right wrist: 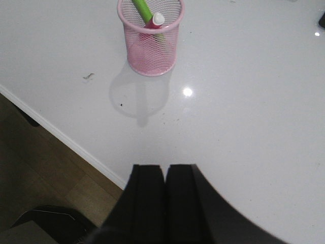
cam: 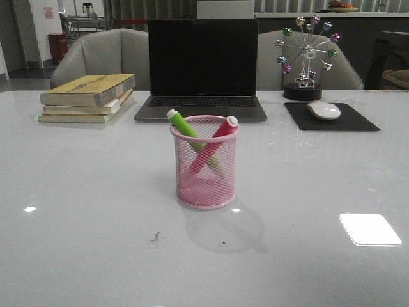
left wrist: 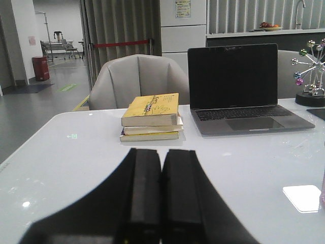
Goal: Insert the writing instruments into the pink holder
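Observation:
The pink holder (cam: 205, 163) stands upright in the middle of the white table. Inside it lean two markers that cross: the green marker (cam: 184, 125) tilts left and the pink-red marker (cam: 220, 135) tilts right, both with white tips above the rim. The right wrist view shows the same holder (right wrist: 151, 38) with the green marker (right wrist: 142, 9) and the pink-red marker (right wrist: 155, 21) in it. My right gripper (right wrist: 164, 168) is shut and empty, well back from the cup near the table's front edge. My left gripper (left wrist: 161, 151) is shut and empty, facing the books. Neither gripper appears in the front view.
A stack of books (cam: 87, 97) lies at the back left and an open laptop (cam: 202, 70) behind the cup. A mouse (cam: 324, 110) on a black pad and a ferris-wheel ornament (cam: 307, 57) stand at the back right. The table's front edge (right wrist: 66, 140) runs near my right gripper.

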